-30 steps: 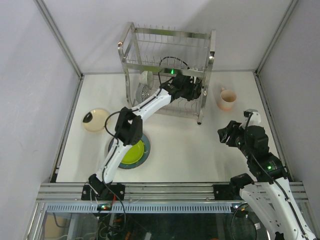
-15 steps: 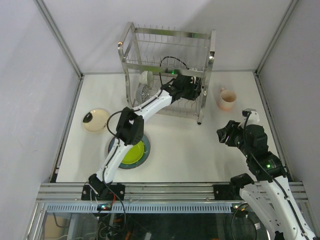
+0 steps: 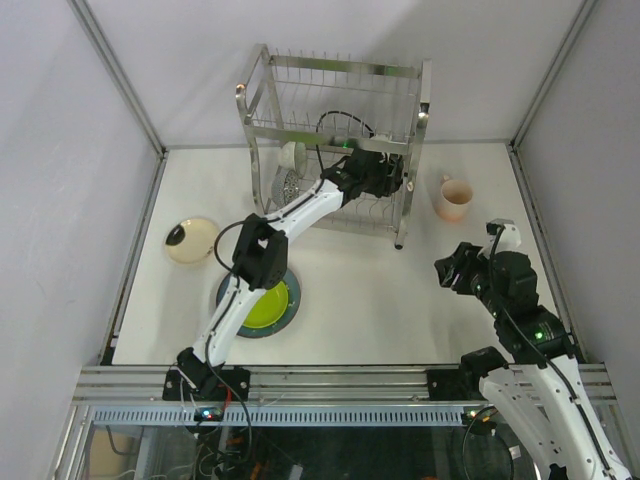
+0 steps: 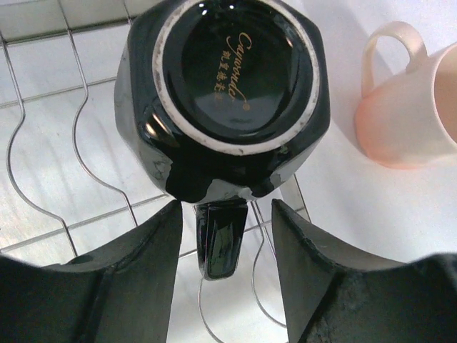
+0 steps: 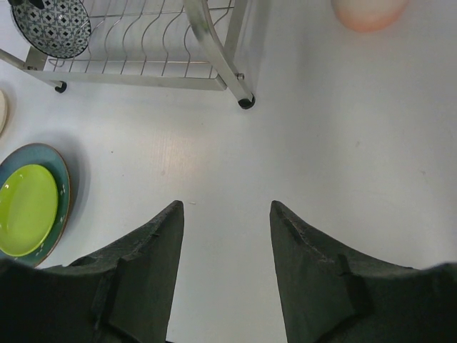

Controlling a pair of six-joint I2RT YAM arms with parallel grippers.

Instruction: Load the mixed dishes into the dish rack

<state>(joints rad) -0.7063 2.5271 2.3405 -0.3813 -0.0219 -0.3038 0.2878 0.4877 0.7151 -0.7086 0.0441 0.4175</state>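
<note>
The dish rack (image 3: 335, 140) stands at the back of the table. In the left wrist view a dark-handled mug (image 4: 235, 78) sits upside down on the rack's lower wire shelf (image 4: 43, 143), its base toward the camera. Its handle (image 4: 220, 243) points between the fingers of my left gripper (image 4: 227, 207), which is open with a gap on both sides. From above, the left gripper (image 3: 392, 180) reaches into the lower tier. A patterned bowl (image 5: 50, 25) leans in the rack. The pink mug (image 3: 453, 197) stands right of the rack. My right gripper (image 5: 225, 204) is open above bare table.
A lime-green plate (image 3: 268, 303) lies on a blue-grey plate (image 3: 290, 318) at the front left. A cream plate with a black mark (image 3: 192, 240) lies further left. The rack's front right post (image 5: 221, 53) stands ahead of the right gripper. Grey walls close in the table.
The left jaws have opened away from the mug's handle, leaving the mug on the shelf. The right arm has shifted only slightly.
</note>
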